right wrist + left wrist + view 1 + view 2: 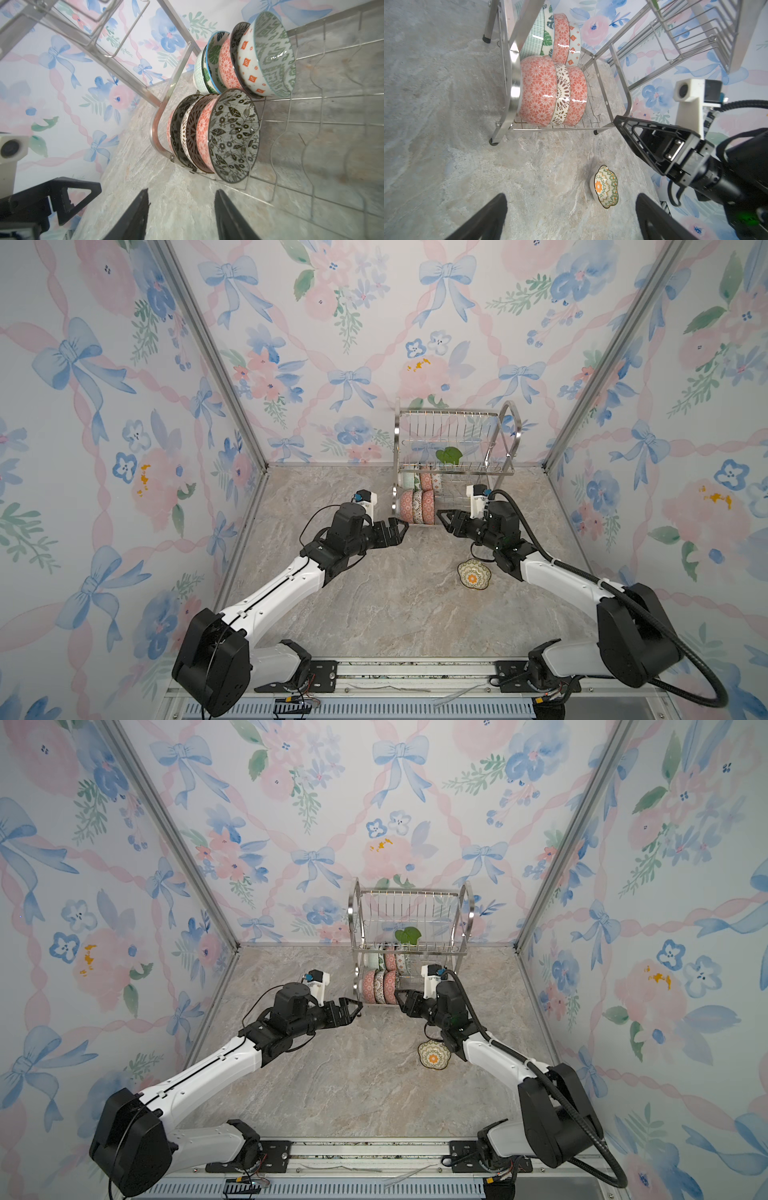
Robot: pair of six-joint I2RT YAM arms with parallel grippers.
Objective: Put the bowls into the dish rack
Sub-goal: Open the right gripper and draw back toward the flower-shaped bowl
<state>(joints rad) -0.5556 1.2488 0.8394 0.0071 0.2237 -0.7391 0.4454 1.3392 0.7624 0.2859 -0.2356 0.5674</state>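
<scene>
At the near edge, an aluminium rail point(415, 668) carries both arm bases. Beyond it lies the desk point(386, 614), a grey-beige marbled surface, bare except for one scalloped yellow-orange bowl point(474, 574). This bowl sits upright on the desk, just beside the right arm's wrist section and well apart from the rack. Farther in, the left end effector point(571, 199) hovers released at full spread with nothing between its fingers. The right end effector point(181, 194) is also parted and empty, pointing at the front of the lower tier. Behind both stands the dish rack point(509, 423), against the back wall. Seven racked bowls point(417, 499) stand on edge in two rows at the left end of the lower tier, leaving the wire slots to their right free. A green leaf-shaped thing at the upper tier is an item rather than wallpaper print. Judged step: one placement is complete and one bowl remains to load. The next move calls for clearing the rack wires, reaching back to the scalloped bowl, pinching its rim, and tipping it on edge into a free slot. Floral, bow-patterned wallpaper point(353, 323) in pink and blue covers all three enclosure walls.
</scene>
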